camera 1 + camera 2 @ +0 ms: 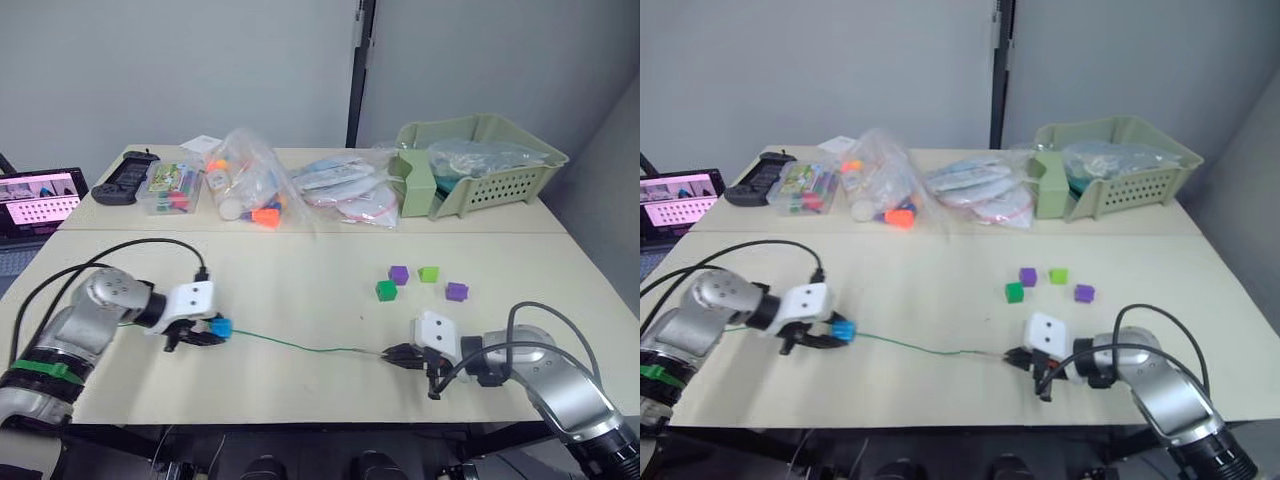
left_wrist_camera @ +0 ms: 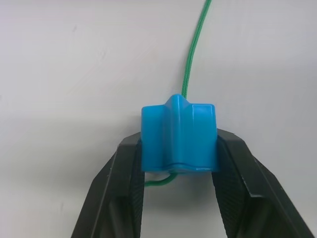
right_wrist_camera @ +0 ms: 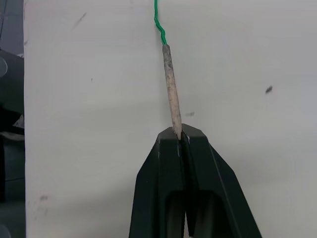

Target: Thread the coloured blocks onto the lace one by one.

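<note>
Nearest the camera, the right gripper (image 1: 400, 354) is seen low over the near right of the table (image 1: 300, 280), its two fingers pressed together on the stiff tip (image 3: 171, 89) of the lace (image 1: 300, 347); in the right wrist view the grey tip is pinched at its very end and points away from the fingers. From there the thin green lace is stretched leftward along the table to the left gripper (image 1: 208, 332). The blue block (image 2: 179, 134) is clamped between the left fingers (image 2: 119, 198), and the lace is seen entering its far face and leaving as a small loop at its near face, so this block is judged to be already threaded.

Four further blocks lie loose on the table, beyond the right gripper and well apart from it: a dark green block (image 1: 386, 290), a purple block (image 1: 398, 273), a lime block (image 1: 429, 273) and a second purple block (image 1: 457, 291).

Step in hand, as judged: the first block is on the lace, four remain. The next move is expected to call for the blue block to be slid further down the cord and released, and for a second block to be picked up and its hole aligned with the pinched tip.

Along the far edge, plastic bags (image 1: 250, 185) and a green basket (image 1: 480, 165) are noted.
</note>
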Robot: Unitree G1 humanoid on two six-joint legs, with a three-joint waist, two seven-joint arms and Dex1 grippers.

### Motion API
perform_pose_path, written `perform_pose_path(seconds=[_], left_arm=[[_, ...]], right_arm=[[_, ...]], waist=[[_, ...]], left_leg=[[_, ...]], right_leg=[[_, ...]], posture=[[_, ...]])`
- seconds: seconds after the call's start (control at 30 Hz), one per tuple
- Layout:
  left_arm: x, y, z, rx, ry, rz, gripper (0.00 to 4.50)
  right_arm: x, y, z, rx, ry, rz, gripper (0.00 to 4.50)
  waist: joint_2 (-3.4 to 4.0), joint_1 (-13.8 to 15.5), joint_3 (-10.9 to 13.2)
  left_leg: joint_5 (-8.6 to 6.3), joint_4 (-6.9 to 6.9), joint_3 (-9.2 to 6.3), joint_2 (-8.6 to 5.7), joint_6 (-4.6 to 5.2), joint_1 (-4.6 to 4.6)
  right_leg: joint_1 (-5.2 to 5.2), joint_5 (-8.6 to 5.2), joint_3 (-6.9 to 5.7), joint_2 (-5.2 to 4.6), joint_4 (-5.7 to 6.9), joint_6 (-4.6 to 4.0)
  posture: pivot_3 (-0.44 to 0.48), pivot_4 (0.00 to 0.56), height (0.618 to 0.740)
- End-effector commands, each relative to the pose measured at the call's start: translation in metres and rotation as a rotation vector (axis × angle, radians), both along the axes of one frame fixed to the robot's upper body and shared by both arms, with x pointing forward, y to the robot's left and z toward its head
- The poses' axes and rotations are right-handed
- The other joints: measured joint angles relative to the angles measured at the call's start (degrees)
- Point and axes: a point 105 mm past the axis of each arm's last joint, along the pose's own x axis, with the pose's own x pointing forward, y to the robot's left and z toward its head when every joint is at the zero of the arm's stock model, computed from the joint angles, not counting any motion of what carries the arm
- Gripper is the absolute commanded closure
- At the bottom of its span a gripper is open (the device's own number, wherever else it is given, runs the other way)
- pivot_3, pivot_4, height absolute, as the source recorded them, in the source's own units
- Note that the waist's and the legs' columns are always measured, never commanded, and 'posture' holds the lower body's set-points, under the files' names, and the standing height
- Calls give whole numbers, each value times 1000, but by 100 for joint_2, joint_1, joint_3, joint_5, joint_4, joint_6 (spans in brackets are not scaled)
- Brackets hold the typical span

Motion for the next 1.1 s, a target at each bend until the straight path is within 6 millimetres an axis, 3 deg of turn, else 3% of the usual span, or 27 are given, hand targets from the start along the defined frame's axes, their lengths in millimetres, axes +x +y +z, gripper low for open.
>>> perform_pose_path(seconds=[0.03, 0.17, 0.4, 0.43, 0.63, 0.7, 0.8, 0.87, 0.97, 1.1], left_arm=[[-2, 50, 7, 94, -24, 92, 3112], [-1, 71, 9, 123, -46, 136, 3112], [2, 73, 13, 65, -26, 173, 3112], [2, 72, 14, 50, -12, 180, 2060], [10, 63, 35, -31, -43, 180, 106], [14, 54, 50, -48, -54, 141, 45], [16, 29, 67, -103, -32, 71, 45], [6, 2, 69, -138, 31, -1, 45], [-11, -38, 55, -170, 91, -108, 45], [-30, -122, 26, -330, 109, -184, 45]], right_arm=[[1, 4, 7, 4, -34, 20, 4500], [3, 6, 6, 5, -34, 28, 4500], [8, 7, 6, 2, -40, 37, 4500], [9, 7, 6, 2, -41, 38, 4500], [8, 11, 8, 8, -47, 55, 4500], [8, 14, 9, 14, -48, 62, 4500], [7, 18, 10, 18, -44, 74, 4500], [6, 21, 10, 18, -43, 79, 4500], [9, 26, 10, 16, -45, 75, 4500], [11, 36, 11, 15, -50, 79, 4500]], waist=[[0, 1, 0], [0, 0, 0], [0, 4, 0], [0, 2, 0], [-4, -2, 2], [-14, 9, 7], [-16, 32, 9], [-16, 32, 9], [-14, -3, 8], [-15, -7, 8]], left_leg=[[0, 0, 1, 0, 0, -1], [0, 0, 1, -1, 0, -6], [0, 0, 2, -1, 0, -8], [0, 0, 2, -1, 0, -7], [0, 0, -1, -1, 0, -18], [0, 7, -5, -1, 0, -27], [0, 18, -8, -4, 0, -34], [0, 20, -9, -6, 0, -35], [-1, 19, -11, -3, -1, -29], [-1, 19, -16, -1, -1, -27]], right_leg=[[-1, 0, 0, 0, 0, 0], [-7, 0, -2, 0, 3, 0], [-6, 0, -2, -1, 4, 0], [-7, 0, -2, -1, 5, 0], [-14, 0, -4, -1, 8, 0], [-21, 0, -7, 0, 11, 0], [-23, 0, -8, -2, 22, 1], [-23, 0, -8, -5, 27, 1], [-22, 0, -4, -9, 34, 1], [-22, 1, -4, -8, 36, 1]], posture=[[0, 150, 740], [0, 150, 740], [0, 150, 740], [0, 150, 740], [0, 150, 740], [0, 150, 740], [0, 150, 740], [0, 150, 740], [0, 150, 740], [0, 150, 740]])
